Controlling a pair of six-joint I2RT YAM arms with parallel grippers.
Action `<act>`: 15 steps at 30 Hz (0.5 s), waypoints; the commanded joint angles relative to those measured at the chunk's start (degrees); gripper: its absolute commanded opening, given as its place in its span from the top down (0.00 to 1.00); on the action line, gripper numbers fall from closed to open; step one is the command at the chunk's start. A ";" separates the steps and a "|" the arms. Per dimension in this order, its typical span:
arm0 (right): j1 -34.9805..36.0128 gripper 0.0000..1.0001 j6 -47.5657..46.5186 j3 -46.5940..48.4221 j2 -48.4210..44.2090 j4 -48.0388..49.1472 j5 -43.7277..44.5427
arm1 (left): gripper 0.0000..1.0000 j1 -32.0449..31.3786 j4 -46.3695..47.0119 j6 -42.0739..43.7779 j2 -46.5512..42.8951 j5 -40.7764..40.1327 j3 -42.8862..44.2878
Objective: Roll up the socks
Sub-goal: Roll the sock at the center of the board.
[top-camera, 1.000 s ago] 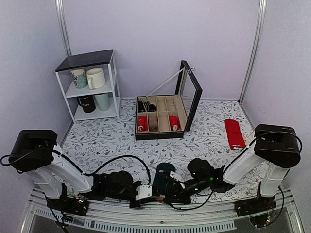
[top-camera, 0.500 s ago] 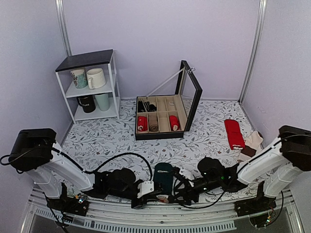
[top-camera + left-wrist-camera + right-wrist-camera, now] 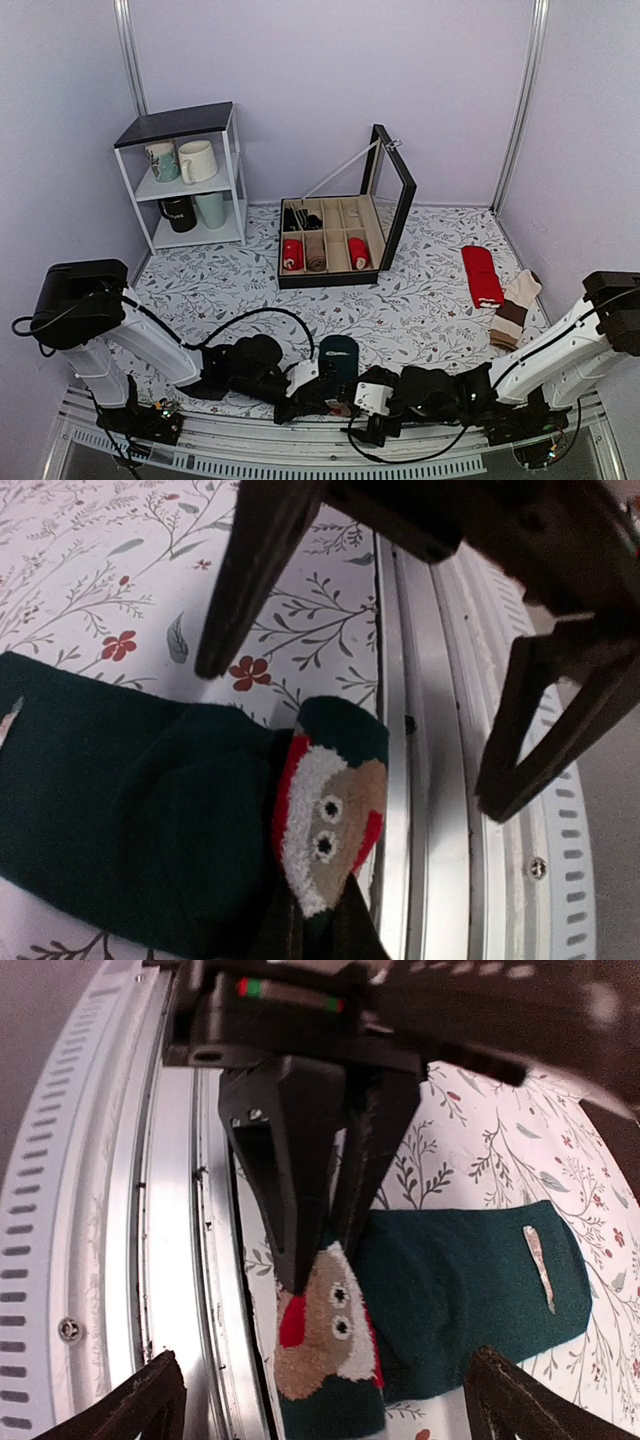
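Your left gripper [image 3: 325, 1250] is clamped on the face-patterned end of the dark teal socks [image 3: 470, 1270]. They lie largely unrolled at the near edge of the counter [image 3: 420, 290], just beside the metal rail [image 3: 170, 1260]. That pinch looks meant to anchor the end so a roll can start there. Your right gripper [image 3: 330, 1400] hangs over the same end with its jaws wide apart and holds nothing, probably placed to take a second bite.
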 commanded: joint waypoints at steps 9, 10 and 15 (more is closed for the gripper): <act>4.40 0.21 -4.80 4.76 9.88 -3.06 11.65 | 1.00 1.36 -6.48 -2.99 4.23 2.55 -1.95; 4.40 0.30 -4.51 4.68 9.98 -3.21 11.55 | 1.00 1.33 -6.25 -3.09 4.29 2.68 -2.13; 4.39 0.44 -2.83 4.37 11.25 -4.51 11.80 | 1.00 1.49 -5.39 -3.37 4.77 3.15 -2.38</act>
